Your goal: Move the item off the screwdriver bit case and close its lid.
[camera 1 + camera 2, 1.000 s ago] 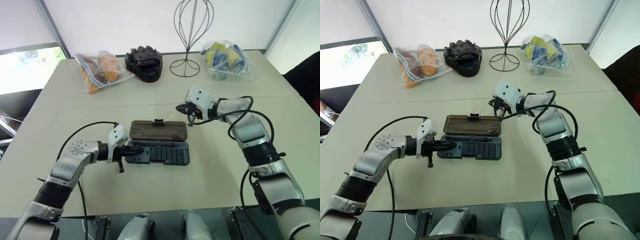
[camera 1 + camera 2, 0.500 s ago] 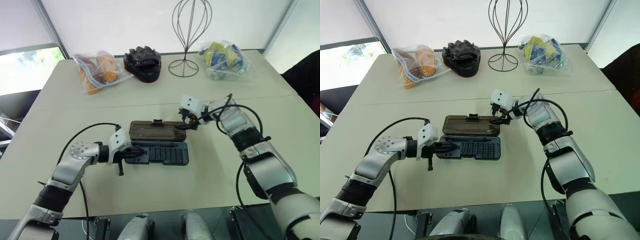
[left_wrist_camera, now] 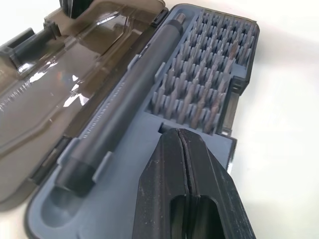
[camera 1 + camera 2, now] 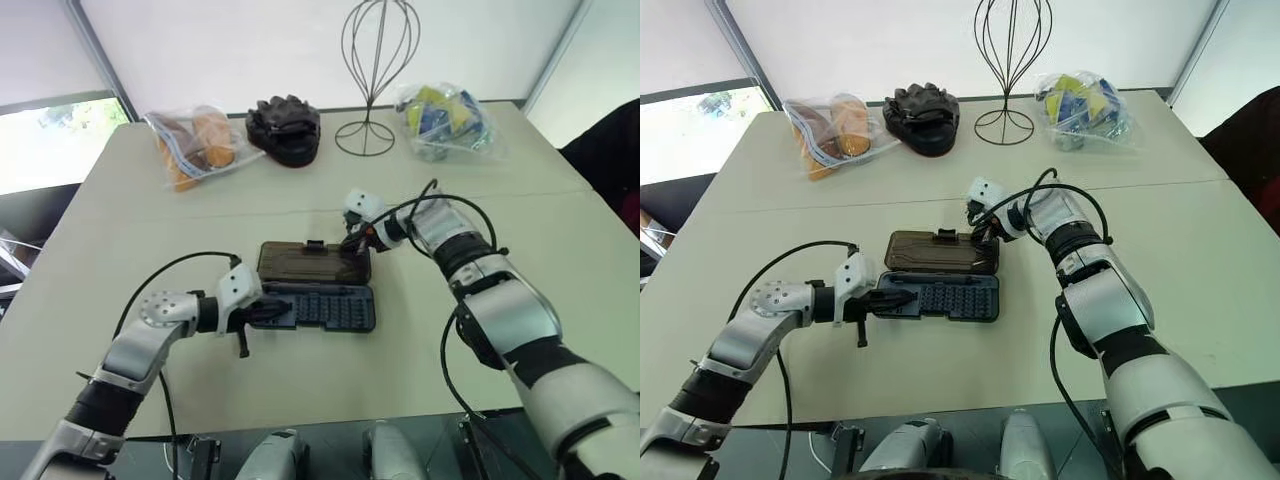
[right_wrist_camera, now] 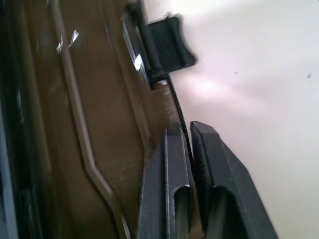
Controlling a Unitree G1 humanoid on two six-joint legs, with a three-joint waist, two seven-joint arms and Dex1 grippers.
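Right hand point(image 4: 349, 244): came down from above, now closing on lid point(image 4: 305, 262) far rim | left hand point(image 4: 272, 312): fingers together, pinning bit case point(image 4: 330, 310) left end | lid open flat; closing looks next.

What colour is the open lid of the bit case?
Translucent smoky brown lid; it shows best in the left wrist view.

Head stereo: 2 eyes side by side, high over the near edge of the table point(image 4: 130, 220), facing forward and down. Both take in most of the top, out to the wire stand point(image 4: 371, 112).
Left wrist cam: very near, low over the open screwdriver bit case point(image 3: 199, 99), looking past the left gripper point(image 3: 183, 137) along its length.
Right wrist cam: nearer yet, past the right gripper point(image 5: 188, 130) along the lid point(image 5: 75, 99).
Both wrist views share that lid; all 4 share the case.
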